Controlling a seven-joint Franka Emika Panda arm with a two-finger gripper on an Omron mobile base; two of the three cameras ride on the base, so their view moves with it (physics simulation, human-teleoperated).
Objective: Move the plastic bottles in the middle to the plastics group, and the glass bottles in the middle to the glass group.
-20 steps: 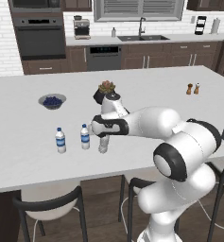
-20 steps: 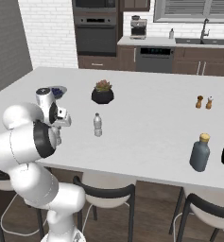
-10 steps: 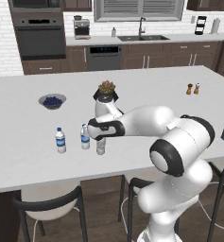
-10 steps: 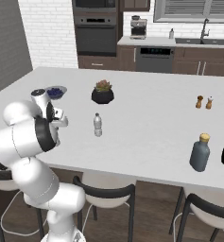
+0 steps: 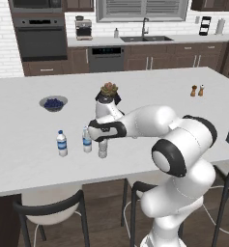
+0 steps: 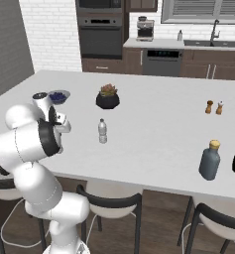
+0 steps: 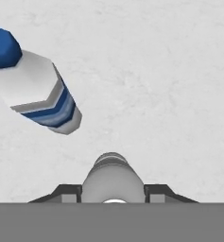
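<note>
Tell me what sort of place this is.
A rendered home kitchen, it seems. A built-in wall oven and a sink with a faucet sit along the back counter, and a large white island counter with dark stools fills the foreground, carrying bottles and a potted plant.

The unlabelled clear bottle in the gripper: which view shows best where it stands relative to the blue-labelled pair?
Left base view: the clear bottle stands just right of the blue-labelled bottles, under the gripper. Hand view shows it between the fingers beside one labelled bottle. In the right base view the arm hides it.
</note>
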